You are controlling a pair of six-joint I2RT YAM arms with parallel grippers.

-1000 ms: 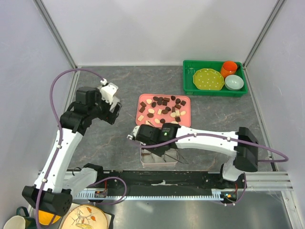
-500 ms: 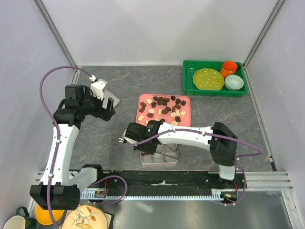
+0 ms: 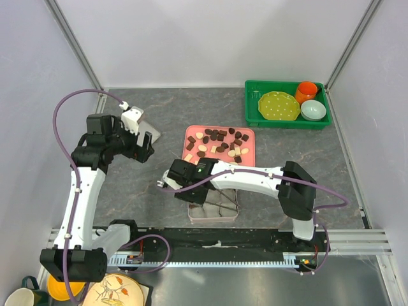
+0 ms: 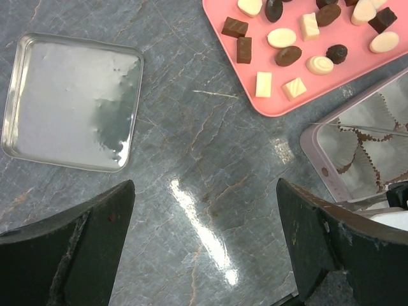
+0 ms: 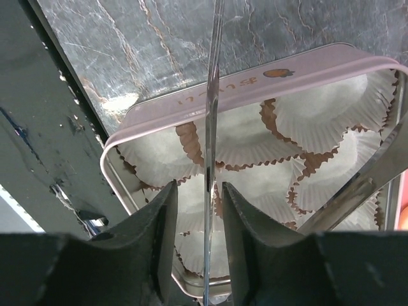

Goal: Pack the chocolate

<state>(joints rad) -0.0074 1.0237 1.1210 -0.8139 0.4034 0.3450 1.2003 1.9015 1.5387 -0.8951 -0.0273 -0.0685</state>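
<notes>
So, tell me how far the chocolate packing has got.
Done: the tin is open with paper cups laid inside. In hand: the right gripper hovers over it, fingers parted around one arm of a pair of metal tongs. Remaining: the chocolate, on the pink tray; no cup visibly filled.

**Colour key to the bench in front of you.**
You see a grey table [image 3: 159, 115] veined with paler, faintly rust-tinged marbling. The tray [image 4: 354, 64] is salmon pink, and the chocolate [image 3: 219, 135] on it comes in dark brown and cream-white. The tin [image 5: 255, 81] has a pale pink wall printed with a small orange fruit and orange lettering. Its paper cups [image 5: 319, 115] are white with brown crinkled edges. The lid [image 4: 70, 95] is plain mirror-silver. Your bin [image 3: 287, 123] is bright green, the plate [image 3: 278, 106] yellow-green with pale dots, the cup [image 3: 306, 91] orange and the bowl [image 3: 313, 111] pale blue-grey. The arms [image 3: 255, 180] are white with black joints.
</notes>
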